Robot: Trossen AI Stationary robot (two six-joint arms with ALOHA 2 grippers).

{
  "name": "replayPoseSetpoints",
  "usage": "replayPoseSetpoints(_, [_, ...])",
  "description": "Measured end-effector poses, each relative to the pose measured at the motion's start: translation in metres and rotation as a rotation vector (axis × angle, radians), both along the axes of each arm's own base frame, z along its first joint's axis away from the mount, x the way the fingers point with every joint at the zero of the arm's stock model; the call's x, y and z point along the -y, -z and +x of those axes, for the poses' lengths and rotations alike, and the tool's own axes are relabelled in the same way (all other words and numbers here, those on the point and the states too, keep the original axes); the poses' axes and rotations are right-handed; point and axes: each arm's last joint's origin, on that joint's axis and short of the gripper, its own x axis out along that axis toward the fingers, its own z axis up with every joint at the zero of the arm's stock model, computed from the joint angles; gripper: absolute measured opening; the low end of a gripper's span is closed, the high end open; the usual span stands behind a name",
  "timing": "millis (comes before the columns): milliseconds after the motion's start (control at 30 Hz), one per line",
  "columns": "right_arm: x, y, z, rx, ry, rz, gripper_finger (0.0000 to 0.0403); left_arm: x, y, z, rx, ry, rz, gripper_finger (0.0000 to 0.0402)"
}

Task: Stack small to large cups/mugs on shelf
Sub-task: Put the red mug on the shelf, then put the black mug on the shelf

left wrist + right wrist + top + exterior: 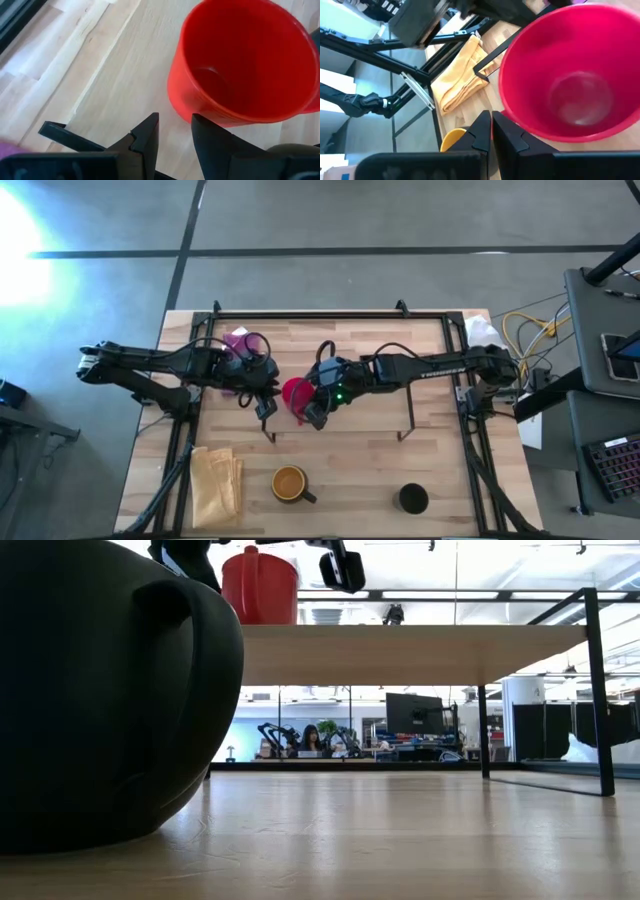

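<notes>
The red-pink cup (294, 393) stands upright on its base on the light-wood shelf (400, 380), near the shelf's near edge; in the low view the cup (260, 585) sits on top of the shelf board (400, 652). My left gripper (265, 406) is just left of the cup, narrowly open with bare wood showing between its fingers (175, 132). My right gripper (318, 416) is just right of it and a little nearer, shut (492, 131), and has its fingertips right on the cup. On the tabletop near the near edge rest the mustard-yellow mug (290, 483) and the black cup (413, 498). My left gripper has one fingertip (202, 125) right against the low outer wall (182, 102) of the red-pink cup, coming at it slanting down from the table's left. Whether it touches the wall, I cannot tell. Nothing lies between its fingers.
A folded yellow cloth (216, 485) lies at the table's near left. A pink-purple thing (245, 342) shows by the left arm. The shelf's black bracket legs (598, 690) stand on the tabletop (400, 840). Close to the low camera, the black cup (100, 690) blocks the left of that view.
</notes>
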Motion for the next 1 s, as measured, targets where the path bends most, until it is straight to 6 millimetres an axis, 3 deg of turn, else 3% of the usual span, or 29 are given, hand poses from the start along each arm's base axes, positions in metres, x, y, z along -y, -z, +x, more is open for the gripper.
replayPoseSetpoints(167, [-0.001, -0.002, 0.000, 0.004, -0.020, 0.005, 0.0009, -0.001, 0.000, -0.010, -0.047, 0.002, 0.004, 0.0101])
replayPoseSetpoints(333, [-0.004, -0.021, -0.004, 0.026, -0.125, 0.011, 0.0009, 0.000, -0.010, -0.025, -0.018, 0.030, -0.019, 0.0101])
replayPoseSetpoints(467, [-0.003, -0.043, -0.029, -0.079, -0.158, -0.052, 0.0009, 0.006, -0.021, -0.040, 0.046, 0.068, -0.083, 0.0101])
replayPoseSetpoints(633, [-0.002, -0.062, -0.071, -0.335, -0.014, -0.226, 0.0009, 0.017, -0.026, -0.052, 0.074, 0.101, -0.121, 0.0101])
replayPoseSetpoints(833, [-0.016, -0.056, -0.112, -0.714, 0.097, -0.221, 0.0017, 0.030, -0.020, -0.051, 0.014, 0.142, -0.153, 0.0101])
replayPoseSetpoints(1000, [-0.043, -0.040, -0.122, -0.700, 0.126, -0.121, 0.0057, 0.033, -0.008, -0.046, -0.095, 0.140, -0.133, 0.0101])
